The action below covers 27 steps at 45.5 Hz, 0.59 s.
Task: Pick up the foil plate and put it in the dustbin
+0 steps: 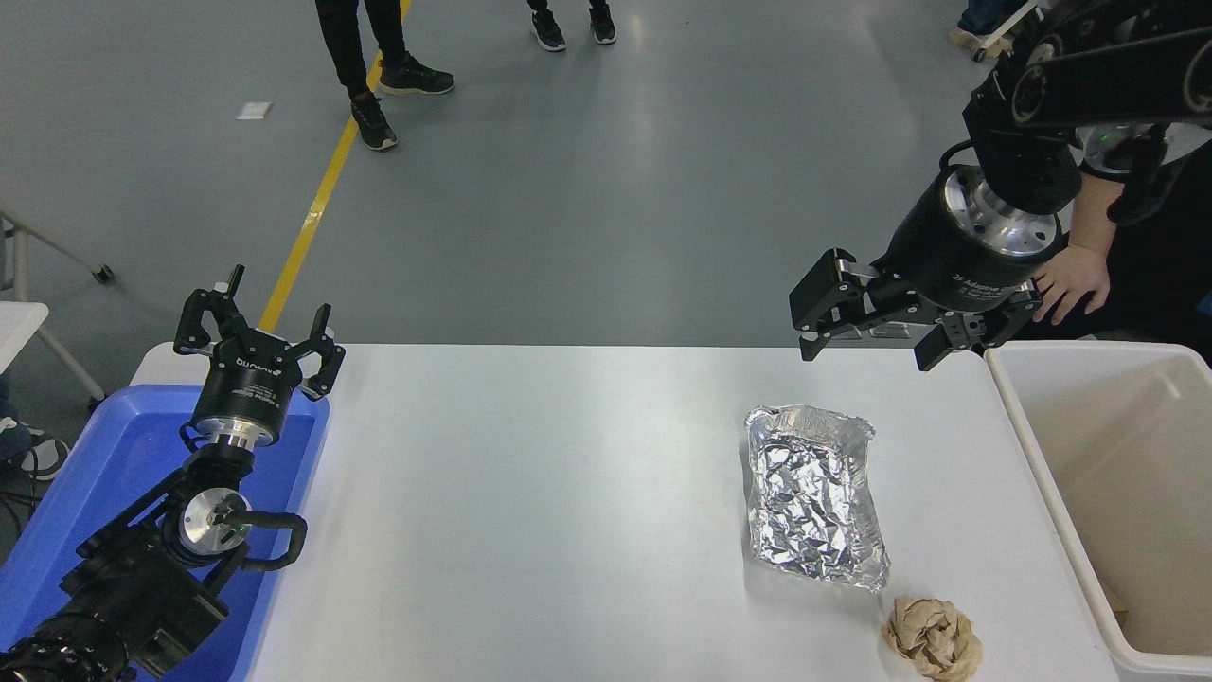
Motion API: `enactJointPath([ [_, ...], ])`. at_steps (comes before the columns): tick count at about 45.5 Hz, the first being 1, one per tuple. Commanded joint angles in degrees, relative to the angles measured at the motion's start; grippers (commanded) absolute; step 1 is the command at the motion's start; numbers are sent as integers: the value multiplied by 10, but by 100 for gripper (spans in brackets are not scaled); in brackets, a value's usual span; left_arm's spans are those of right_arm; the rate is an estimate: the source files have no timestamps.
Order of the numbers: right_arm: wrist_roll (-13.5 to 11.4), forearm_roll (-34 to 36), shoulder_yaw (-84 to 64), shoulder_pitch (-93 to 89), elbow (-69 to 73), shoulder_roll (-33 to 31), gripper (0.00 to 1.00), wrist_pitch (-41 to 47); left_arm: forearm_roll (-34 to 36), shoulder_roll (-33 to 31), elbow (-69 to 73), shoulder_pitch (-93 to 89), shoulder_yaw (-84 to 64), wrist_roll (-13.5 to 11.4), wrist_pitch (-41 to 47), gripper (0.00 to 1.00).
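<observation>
Two things lie near the foil plate (814, 497) on the white tabletop (530, 493): a crumpled tan paper ball (933, 637) just beside its near corner at five o'clock, and the cream dustbin (1042, 493) at three o'clock, past the tabletop's right edge. At one o'clock from the plate the right tool (866, 346) hangs over the far edge, fingers spread and empty, with a person's hand (1070, 281) close behind it. Bare tabletop runs wide toward nine o'clock, where the left tool (260, 327), open too, sits over a blue tray (85, 474)
</observation>
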Motion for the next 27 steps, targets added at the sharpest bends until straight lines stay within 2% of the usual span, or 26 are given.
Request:
enactJointPath([
  [1,0,0,1,1,1,-1,100,0,0,0,0,0,0,-1,0,98],
  [27,0,0,2,1,0,-4,100,0,-1,-1,0,0,-1,-1,0,98],
])
